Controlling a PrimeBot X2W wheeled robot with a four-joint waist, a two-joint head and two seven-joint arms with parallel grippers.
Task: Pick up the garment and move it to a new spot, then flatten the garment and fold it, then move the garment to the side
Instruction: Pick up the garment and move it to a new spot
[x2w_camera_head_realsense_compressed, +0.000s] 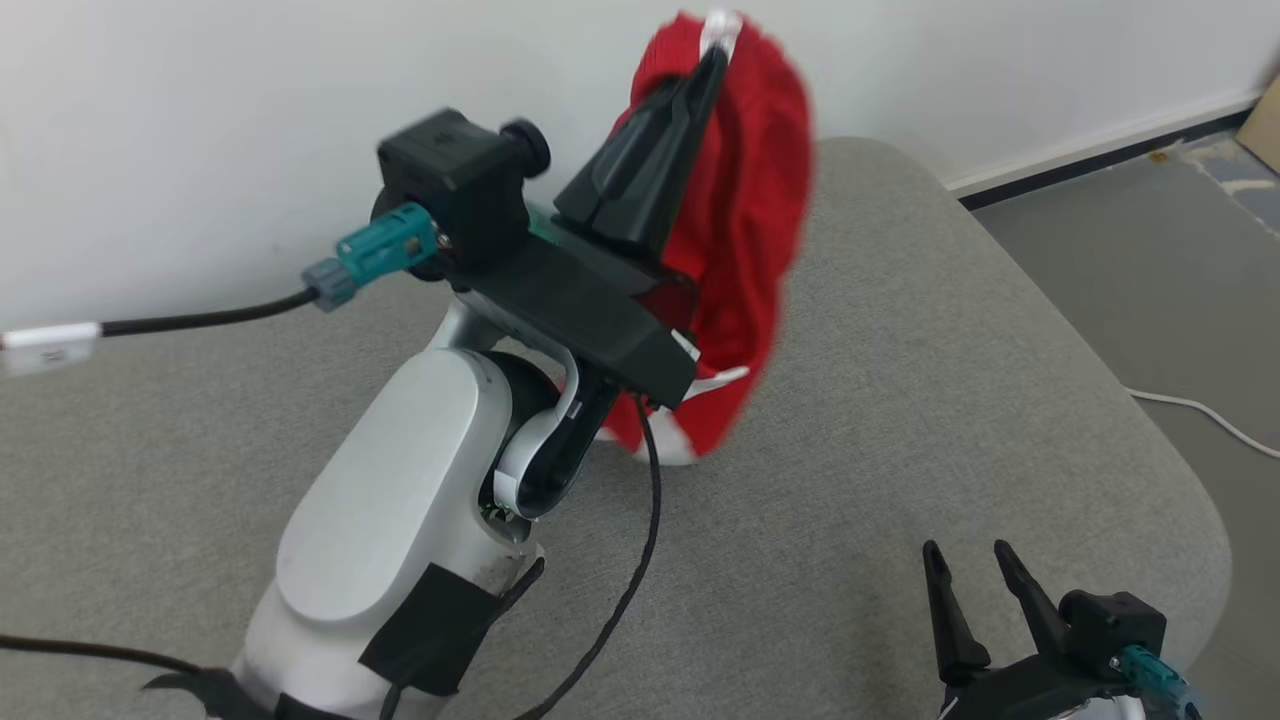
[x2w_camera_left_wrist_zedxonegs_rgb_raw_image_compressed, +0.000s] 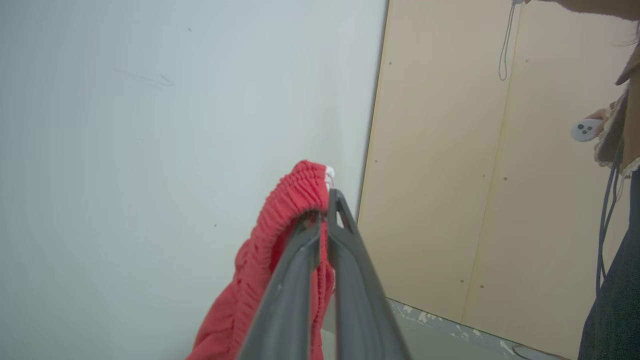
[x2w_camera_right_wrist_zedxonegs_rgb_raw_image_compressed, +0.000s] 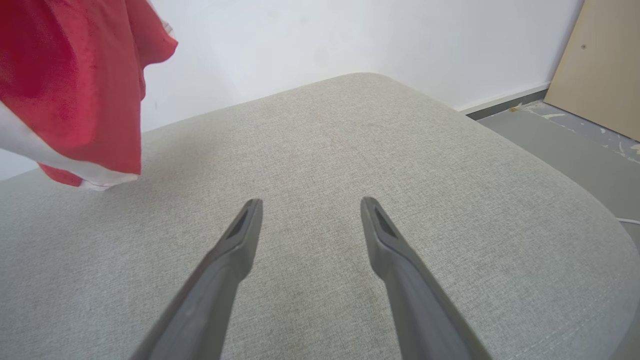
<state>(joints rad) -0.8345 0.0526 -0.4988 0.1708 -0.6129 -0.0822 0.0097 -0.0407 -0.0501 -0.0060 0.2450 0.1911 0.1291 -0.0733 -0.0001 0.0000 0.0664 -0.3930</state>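
Left gripper (x2w_camera_head_realsense_compressed: 712, 62): jaws fully closed on the elastic waistband of the red garment (x2w_camera_head_realsense_compressed: 745, 220), held high against the white wall (x2w_camera_head_realsense_compressed: 250, 90). The garment hangs over the grey cushion (x2w_camera_head_realsense_compressed: 900, 350). Right gripper (x2w_camera_head_realsense_compressed: 965, 555): jaws wide apart, empty, low over the cushion.

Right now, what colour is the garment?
The garment is red with a white hem, clearest in the right wrist view.

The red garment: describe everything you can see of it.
The red garment looks like knit fabric with a gathered elastic band and white trim at its hem. It hangs limp and bunched from the shut left pincer, which pinches the band. Whether its hem touches the grey cushion is unclear.
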